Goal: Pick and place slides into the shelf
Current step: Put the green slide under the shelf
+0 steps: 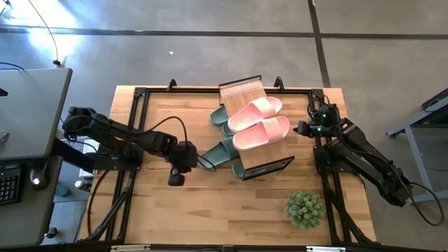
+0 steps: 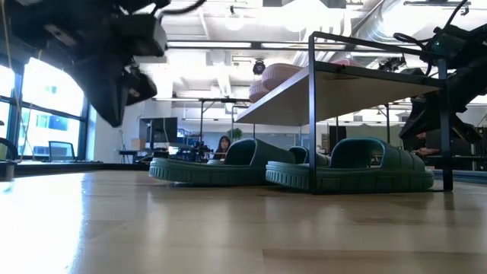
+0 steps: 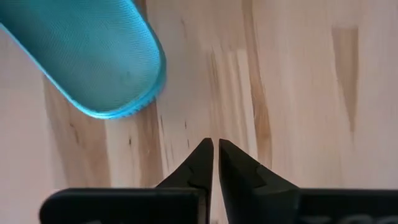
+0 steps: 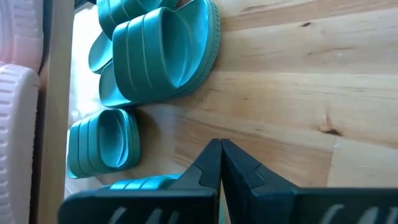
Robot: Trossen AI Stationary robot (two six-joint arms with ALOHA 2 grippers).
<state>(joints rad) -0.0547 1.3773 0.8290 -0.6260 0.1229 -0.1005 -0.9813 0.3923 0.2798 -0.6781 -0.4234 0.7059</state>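
Observation:
The shelf (image 1: 245,91) stands mid-table, its solid wooden top on a thin black frame (image 2: 312,114). Two pale pink slides (image 1: 257,112) (image 1: 264,131) lie side by side on that top. Sage-green slides sit on the table beneath it. One green slide (image 1: 218,152) pokes out toward the left arm, and others (image 4: 165,53) (image 4: 102,140) show under the panel. My left gripper (image 3: 215,146) hovers shut above bare table just left of the poking-out slide's end (image 3: 93,56). My right gripper (image 4: 220,146) is shut, at the shelf's right side, touching nothing.
A small green potted plant (image 1: 304,208) stands near the table's front right. Black rails (image 1: 133,140) run along the table's left and right sides. Bare wood (image 1: 210,203) lies in front of the shelf. A person (image 2: 224,144) sits far off in the room behind.

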